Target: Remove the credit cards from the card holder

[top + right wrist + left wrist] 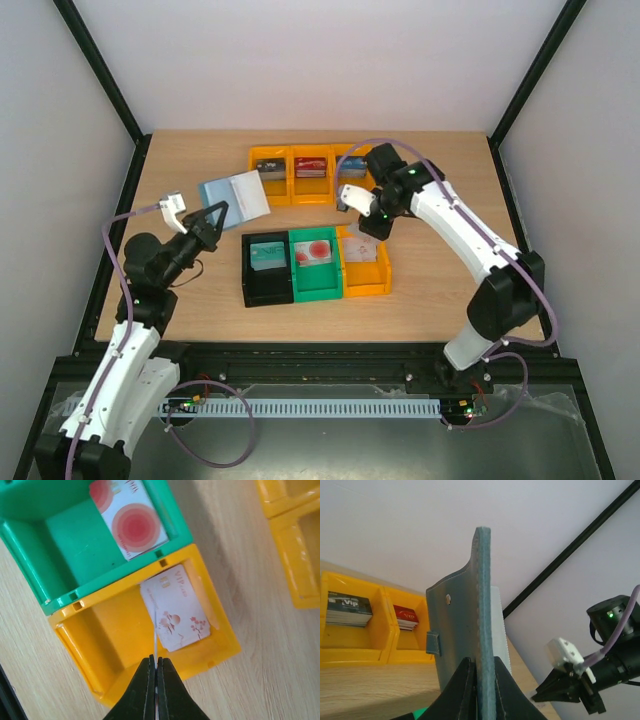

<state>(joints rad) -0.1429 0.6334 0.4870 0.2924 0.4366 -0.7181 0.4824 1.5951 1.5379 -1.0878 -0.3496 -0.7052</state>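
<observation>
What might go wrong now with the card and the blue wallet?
The right gripper pinches a thin card by its edge above the orange bin; it may slip and land crooked or outside. The left gripper holds the card holder up by one edge, so it could twist or drop.

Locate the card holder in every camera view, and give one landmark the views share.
Top external: card holder left of centre, gripped by the left claw.
Left wrist: card holder edge-on at centre, rising from the bottom edge.
Right wrist: not in it.
Shared landmark: back orange bins holding card stacks.
</observation>
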